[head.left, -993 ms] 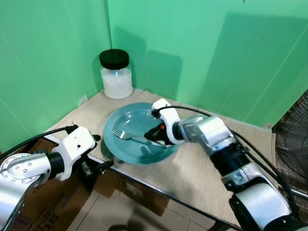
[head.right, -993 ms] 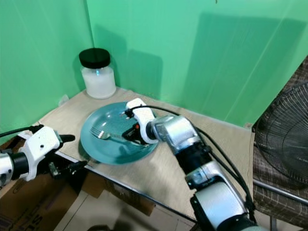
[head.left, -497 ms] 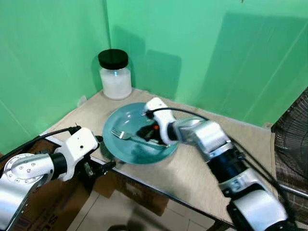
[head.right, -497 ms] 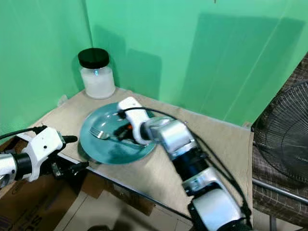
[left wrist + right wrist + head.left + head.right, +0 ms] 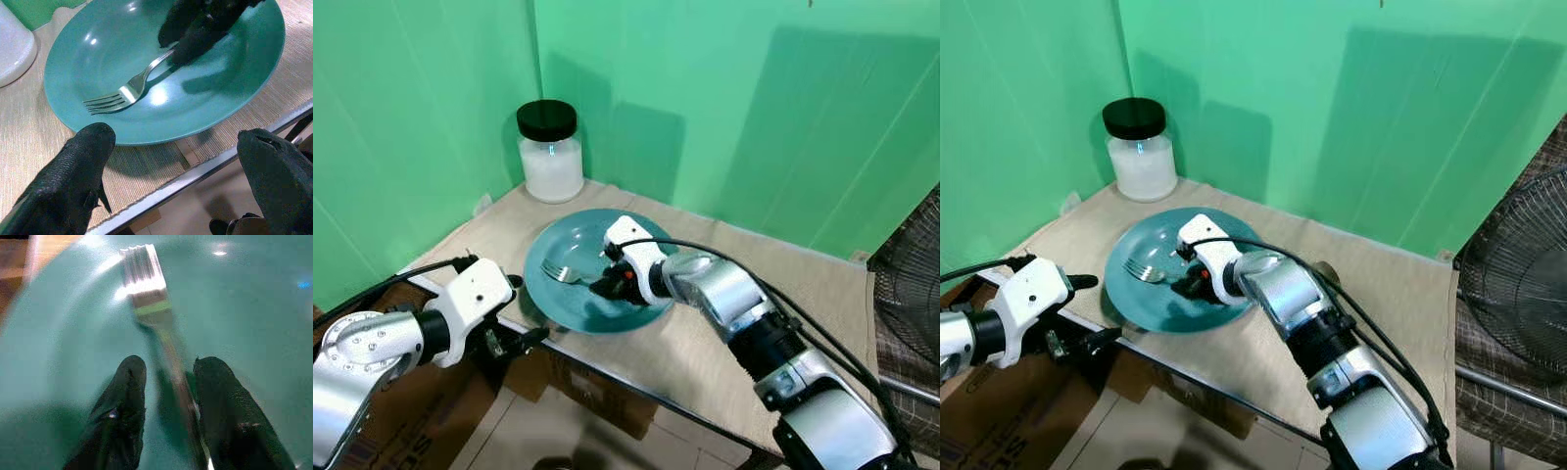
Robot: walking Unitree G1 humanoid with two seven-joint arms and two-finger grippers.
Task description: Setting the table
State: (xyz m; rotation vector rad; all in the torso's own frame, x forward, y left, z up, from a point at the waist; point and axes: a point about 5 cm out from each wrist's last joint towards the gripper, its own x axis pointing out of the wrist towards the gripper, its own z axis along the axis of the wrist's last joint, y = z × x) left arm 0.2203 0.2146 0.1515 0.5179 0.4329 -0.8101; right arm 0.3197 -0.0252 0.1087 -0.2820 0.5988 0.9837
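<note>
While slightly parted, right tool (image 5: 166, 416) straddles fork (image 5: 146, 289).

We are seeing a teal plate (image 5: 570, 257) carrying a silver fork (image 5: 128, 91), resting on a beige woven mat (image 5: 1263, 357). A white jar (image 5: 551, 166) is wearing a black lid (image 5: 546, 119). The walls (image 5: 724, 108) are showing plain green.
</note>
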